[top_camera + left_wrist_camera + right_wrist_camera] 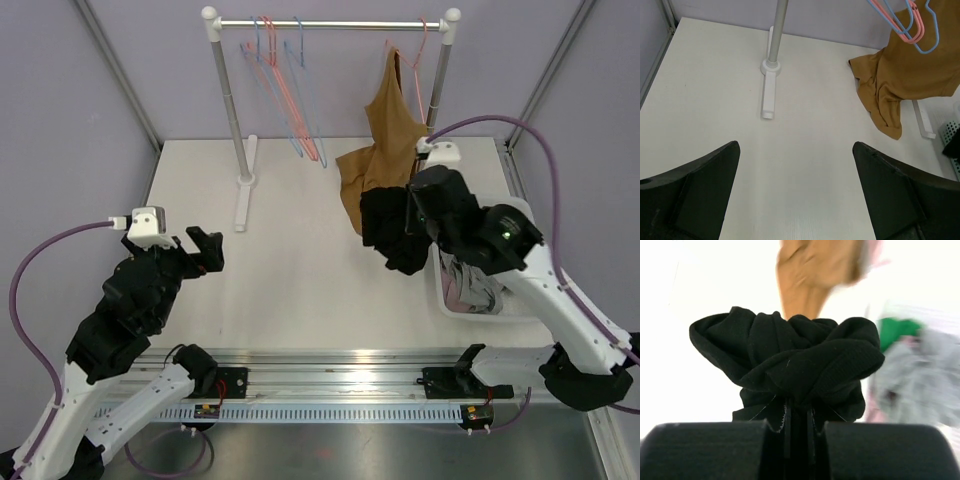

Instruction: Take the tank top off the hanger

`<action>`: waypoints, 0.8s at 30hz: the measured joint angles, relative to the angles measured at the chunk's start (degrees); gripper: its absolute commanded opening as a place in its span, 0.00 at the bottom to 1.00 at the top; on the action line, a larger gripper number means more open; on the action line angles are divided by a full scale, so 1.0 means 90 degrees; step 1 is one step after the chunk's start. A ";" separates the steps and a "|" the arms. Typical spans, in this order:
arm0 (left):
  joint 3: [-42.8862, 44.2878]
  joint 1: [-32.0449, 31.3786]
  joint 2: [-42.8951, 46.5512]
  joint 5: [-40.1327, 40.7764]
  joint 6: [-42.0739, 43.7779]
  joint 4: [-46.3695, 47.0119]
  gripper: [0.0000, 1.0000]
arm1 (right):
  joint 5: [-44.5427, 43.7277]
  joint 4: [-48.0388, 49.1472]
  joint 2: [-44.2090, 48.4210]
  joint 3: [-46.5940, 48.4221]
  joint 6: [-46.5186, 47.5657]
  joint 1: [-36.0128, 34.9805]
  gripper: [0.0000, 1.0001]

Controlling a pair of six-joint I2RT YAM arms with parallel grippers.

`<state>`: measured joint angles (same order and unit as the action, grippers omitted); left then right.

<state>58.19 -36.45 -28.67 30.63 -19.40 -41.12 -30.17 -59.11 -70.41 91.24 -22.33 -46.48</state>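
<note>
Fingers [705, 450] pinch one black top [790, 355]; one brown top [390, 120] hangs.

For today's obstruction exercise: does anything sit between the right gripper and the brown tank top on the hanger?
Yes. A bunched black garment, clamped in the right gripper, sits directly between it and the brown tank top hanging behind.

white table [300, 280] | rack foot [243, 195] – stood at back | basket [470, 313] – set at right | mustard garment [355, 185] hangs from the rack
</note>
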 measured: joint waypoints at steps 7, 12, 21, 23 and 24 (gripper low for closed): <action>-0.0068 0.0000 0.0100 0.0032 0.0053 0.0005 0.99 | -0.0937 -0.1219 0.0325 0.0862 0.0087 0.1557 0.00; -0.0080 0.0000 0.0233 0.0032 0.0104 0.0012 0.99 | -0.0721 -0.1200 0.0197 0.0673 0.0384 0.2851 0.00; -0.0136 0.0000 0.0262 0.0107 0.0032 0.0029 0.99 | 0.0925 0.0413 -0.0736 -0.1792 0.0192 0.4775 0.00; -0.0129 0.0000 0.0255 0.0095 0.0005 0.0024 0.99 | 0.1273 0.0874 -0.1078 -0.2506 0.0058 0.5093 0.00; -0.0095 0.0000 0.0221 0.0075 -0.0012 -0.0010 0.99 | 0.1472 0.1059 -0.1314 -0.2786 0.0000 0.5224 0.00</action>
<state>57.34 -36.45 -26.68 31.31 -19.51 -41.21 -16.93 -49.58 -82.24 66.17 -22.33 0.54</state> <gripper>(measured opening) 0.988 0.096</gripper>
